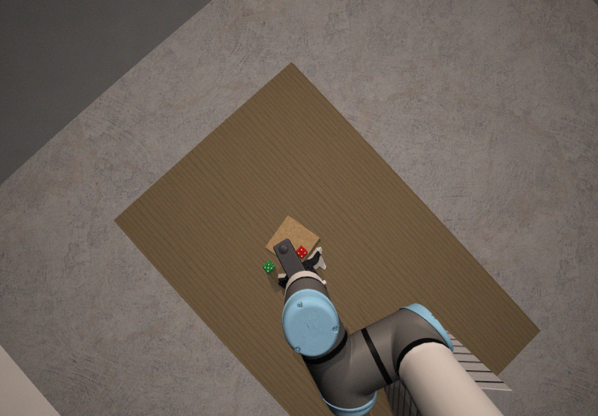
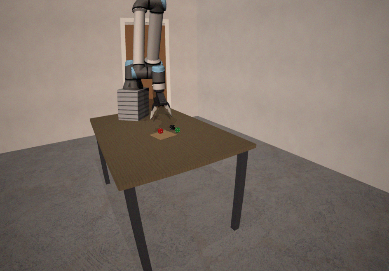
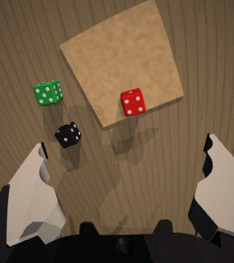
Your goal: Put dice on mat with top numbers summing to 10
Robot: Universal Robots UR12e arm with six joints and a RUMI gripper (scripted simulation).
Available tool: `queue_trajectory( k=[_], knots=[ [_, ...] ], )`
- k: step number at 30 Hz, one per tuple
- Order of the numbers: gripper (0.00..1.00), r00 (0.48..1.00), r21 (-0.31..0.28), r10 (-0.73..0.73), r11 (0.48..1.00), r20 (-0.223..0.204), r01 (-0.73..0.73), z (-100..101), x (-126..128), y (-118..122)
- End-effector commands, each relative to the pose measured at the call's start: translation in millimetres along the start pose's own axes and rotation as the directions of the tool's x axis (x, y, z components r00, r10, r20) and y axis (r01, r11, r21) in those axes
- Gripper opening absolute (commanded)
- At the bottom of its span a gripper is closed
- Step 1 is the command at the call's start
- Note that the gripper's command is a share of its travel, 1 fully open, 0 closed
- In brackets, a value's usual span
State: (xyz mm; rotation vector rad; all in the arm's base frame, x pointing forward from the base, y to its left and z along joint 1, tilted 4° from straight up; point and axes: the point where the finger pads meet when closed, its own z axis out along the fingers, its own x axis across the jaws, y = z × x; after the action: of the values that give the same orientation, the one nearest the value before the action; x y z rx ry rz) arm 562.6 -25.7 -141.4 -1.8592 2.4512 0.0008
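Note:
The red die [image 1: 301, 251] [image 2: 160, 130] [image 3: 133, 102] sits on the tan mat [image 1: 288, 225] [image 2: 161, 137] [image 3: 122, 48] close to its near edge, 4 on top and 1 on a side. The green die [image 1: 268, 266] [image 2: 177, 130] [image 3: 47, 93] is on the table left of the mat in the wrist view, 5 on top. The black die [image 2: 172, 127] [image 3: 67, 134] is on the table beside it, nearer the left finger; its top number is hard to read. My gripper [image 1: 300, 261] [image 2: 161, 117] [image 3: 123, 139] is open and empty, above the table on the arm's side of the mat.
The wooden table [image 1: 337, 184] [image 2: 188, 148] carries the mat and dice. The arm's grey striped base block [image 2: 128, 104] is at the far end. The arm covers the table's lower part in the overhead view. The green and black dice lie close together.

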Motion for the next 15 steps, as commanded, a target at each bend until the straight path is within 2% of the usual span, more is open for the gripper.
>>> queue_trajectory(
  k=[1, 7, 11, 15],
  knots=[
    [1.0, 0.992, 0.001, 0.129, 0.992, -0.002, -0.129, 0.3, -9.6, 2.2],
    [1.0, 0.945, 0.002, 0.326, 0.945, -0.002, -0.326, 1.4, -24.8, 7.8],
    [1.0, 0.932, 0.002, 0.362, 0.932, -0.002, -0.362, 1.6, -27.7, 9.0],
    [1.0, 0.867, 0.002, 0.498, 0.867, -0.002, -0.498, 2.4, -39.1, 14.2]
  ],
)
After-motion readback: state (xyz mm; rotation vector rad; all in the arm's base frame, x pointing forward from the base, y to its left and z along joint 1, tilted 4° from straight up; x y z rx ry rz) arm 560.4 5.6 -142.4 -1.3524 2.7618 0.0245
